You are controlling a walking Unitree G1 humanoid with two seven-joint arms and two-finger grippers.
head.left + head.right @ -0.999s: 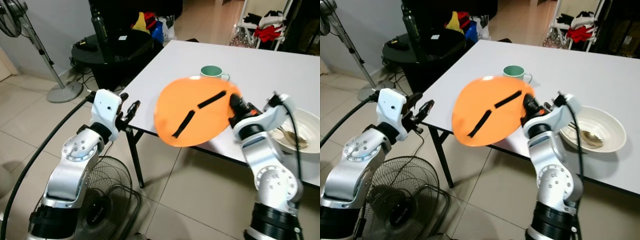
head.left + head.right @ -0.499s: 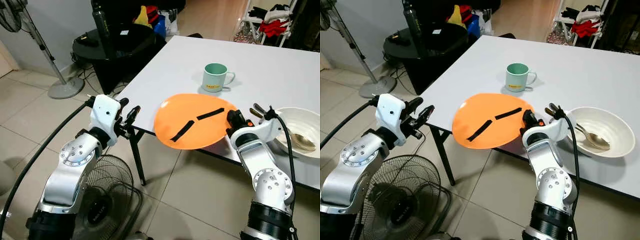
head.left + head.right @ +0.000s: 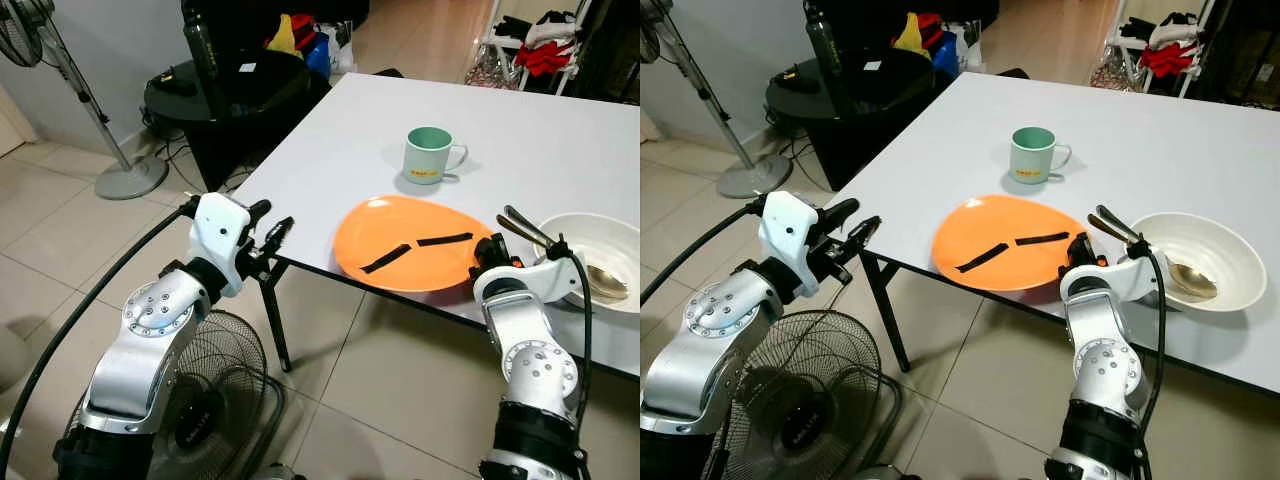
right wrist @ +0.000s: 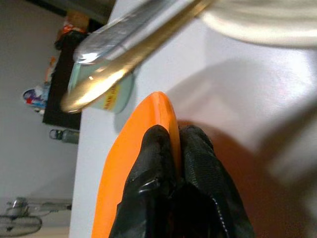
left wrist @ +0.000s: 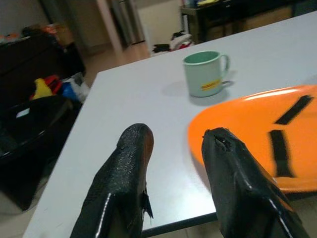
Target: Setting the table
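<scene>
An orange plate [image 3: 412, 242] with two black tape strips is held nearly flat just above the white table [image 3: 520, 140], close to its front edge. My right gripper [image 3: 488, 256] is shut on the plate's right rim; the right wrist view shows both fingers [image 4: 158, 163] pinching the orange plate [image 4: 148, 124]. A green mug [image 3: 428, 154] stands behind the plate. To the right sits a white bowl [image 3: 610, 250] holding a spoon [image 3: 604, 283]. My left gripper [image 3: 272, 232] is open, held in the air left of the table's corner, with the plate [image 5: 267, 134] and mug [image 5: 205, 73] ahead of it.
Two metal utensils [image 3: 520, 226] rest in the bowl, their handles sticking out toward the plate. A floor fan [image 3: 205, 400] lies below my left arm. A black round table [image 3: 235, 90] with a bottle stands at the back left, and a standing fan [image 3: 90, 110] to its left.
The plate has come down from a steep tilt in the air to be held almost flat just above the table, shifted right. My left gripper has edged toward the table.
</scene>
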